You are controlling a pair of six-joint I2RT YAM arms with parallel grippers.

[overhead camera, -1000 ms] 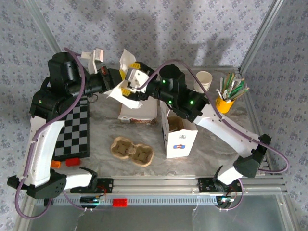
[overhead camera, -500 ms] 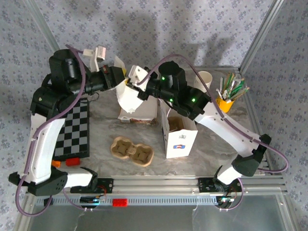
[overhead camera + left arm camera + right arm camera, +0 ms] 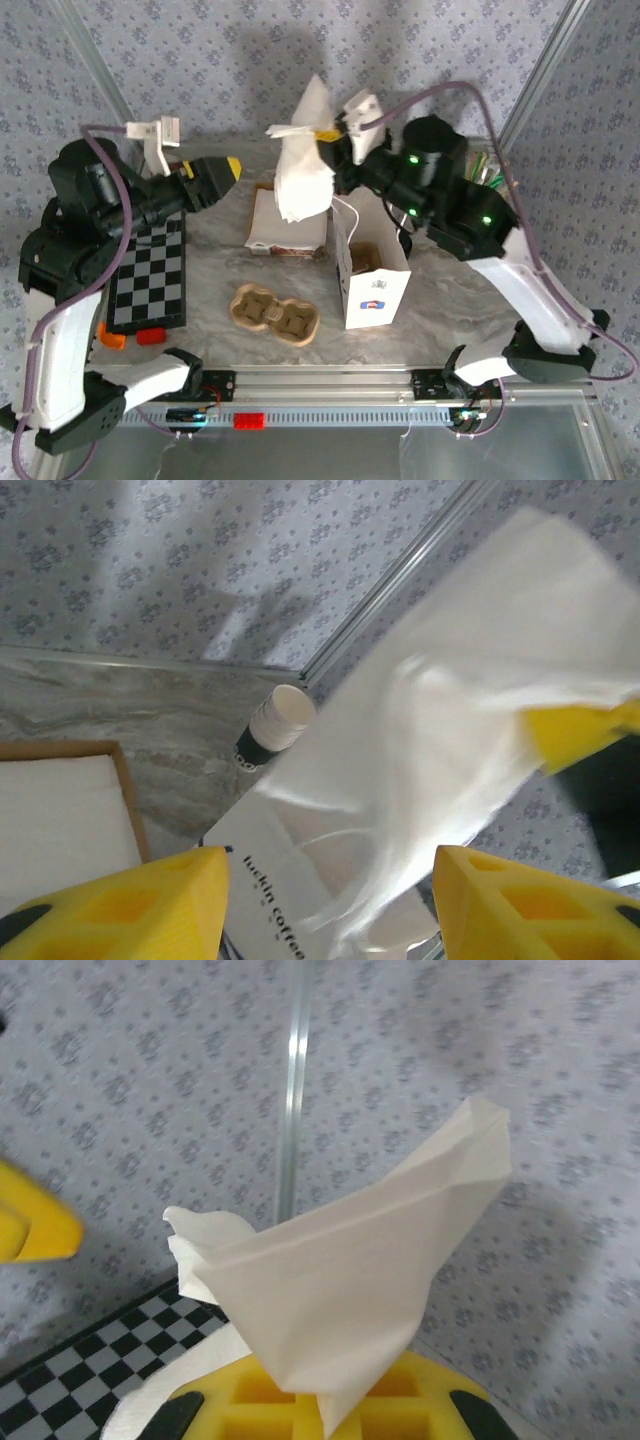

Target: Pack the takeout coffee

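right pincer [image 3: 330, 135] is clamped on a white napkin [image 3: 303, 165], high above the napkin box [image 3: 288, 228]. left pincer [image 3: 225, 172] gapes wide nearby, holding nothing. where the takeout coffee is, can't tell.

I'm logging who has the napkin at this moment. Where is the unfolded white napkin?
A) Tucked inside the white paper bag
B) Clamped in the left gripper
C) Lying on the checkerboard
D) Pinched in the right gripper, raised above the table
D: the right gripper is closed on the white napkin and holds it up in the air, while the left gripper stands open, apart from it.
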